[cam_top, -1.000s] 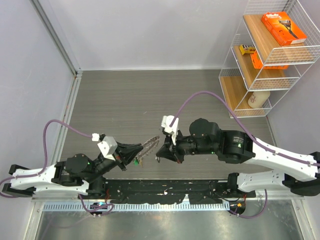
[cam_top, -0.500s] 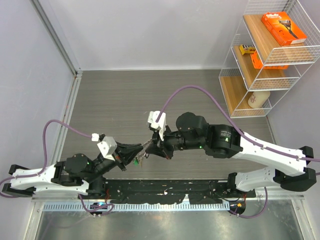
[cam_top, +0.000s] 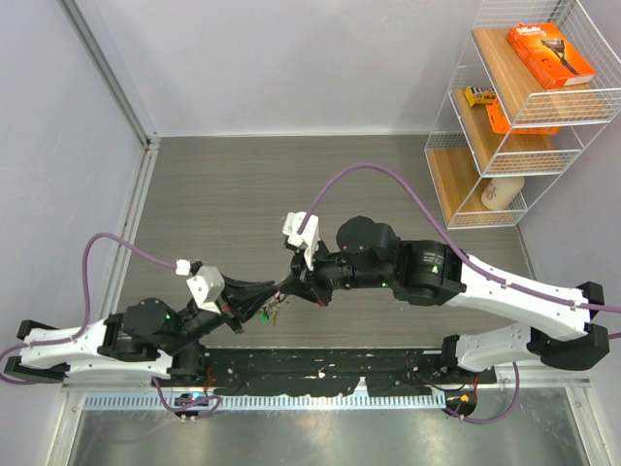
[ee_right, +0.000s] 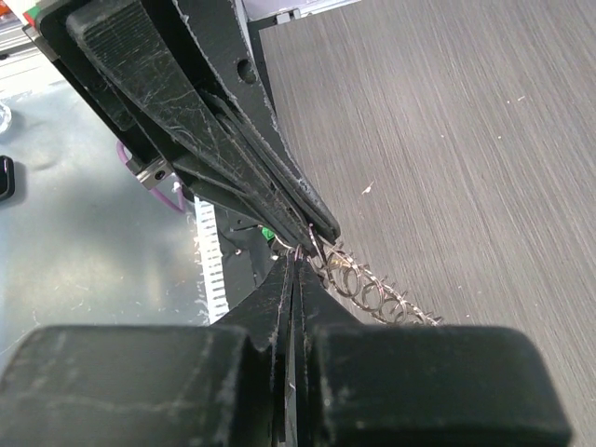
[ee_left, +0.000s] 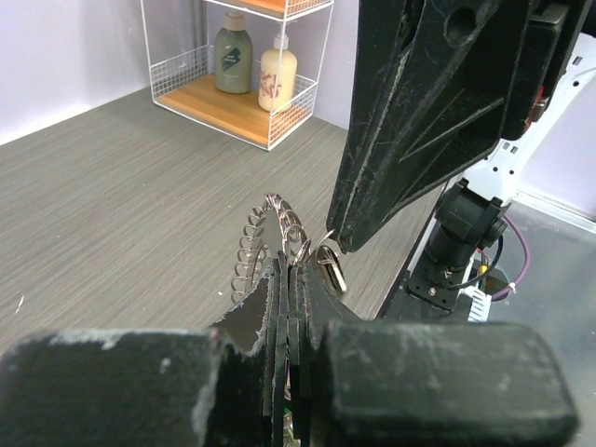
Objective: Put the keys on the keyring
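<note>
Left pincer (cam_top: pixel 275 294) clamps the keyring (ee_left: pixel 294 233) above the counter (cam_top: pixel 243 194), small silver wire loops arching beyond its tips. Right pincer (cam_top: pixel 294 282), closed tight, meets the left pincer's tips at the ring

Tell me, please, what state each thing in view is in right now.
left tool, shut on the keyring.
right tool, shut, tip at the keyring; whether it pinches a key cannot be told.
keyring, clamped in the left tool, wire loops arching out.
bottles, upright in the wire rack.
orange box, lying flat on the top shelf.
</note>
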